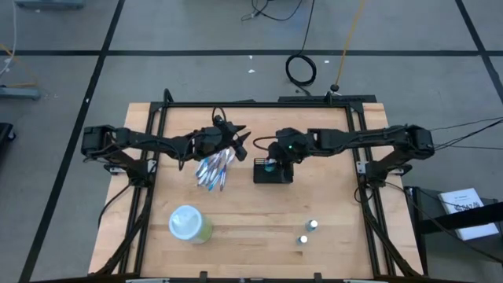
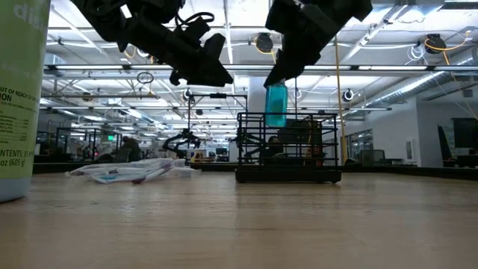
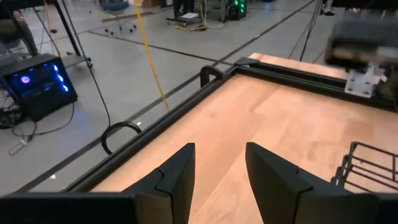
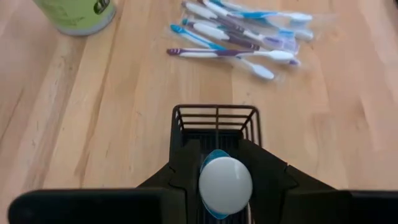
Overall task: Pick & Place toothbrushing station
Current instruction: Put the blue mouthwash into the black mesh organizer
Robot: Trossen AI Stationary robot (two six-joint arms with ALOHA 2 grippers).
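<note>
The black wire-mesh caddy (image 1: 277, 178) stands on its base at the table's middle; it also shows in the low view (image 2: 287, 176) and the right wrist view (image 4: 216, 112). My right gripper (image 1: 272, 162) is right above it, shut on a small teal bottle (image 2: 275, 106) with a white cap (image 4: 225, 185). My left gripper (image 1: 244, 145) hovers open and empty above the far end of a pile of wrapped toothbrushes (image 1: 211, 170), left of the caddy. Its fingers (image 3: 177, 177) hold nothing. My right gripper pinches the teal bottle's sides near its capped upper end (image 4: 209, 157) between its two fingers, which point down from above. The bottle hangs upright below the fingers. Its lower end (image 2: 275, 123) is at about the height of the caddy's top rim.
A round pale-green canister (image 1: 189, 224) with a whitish top stands near the front left. Two small silvery items (image 1: 308, 232) stand near the front right. Black frame rails (image 1: 157, 126) run along the table's sides. Bare wood lies in front of the caddy.
</note>
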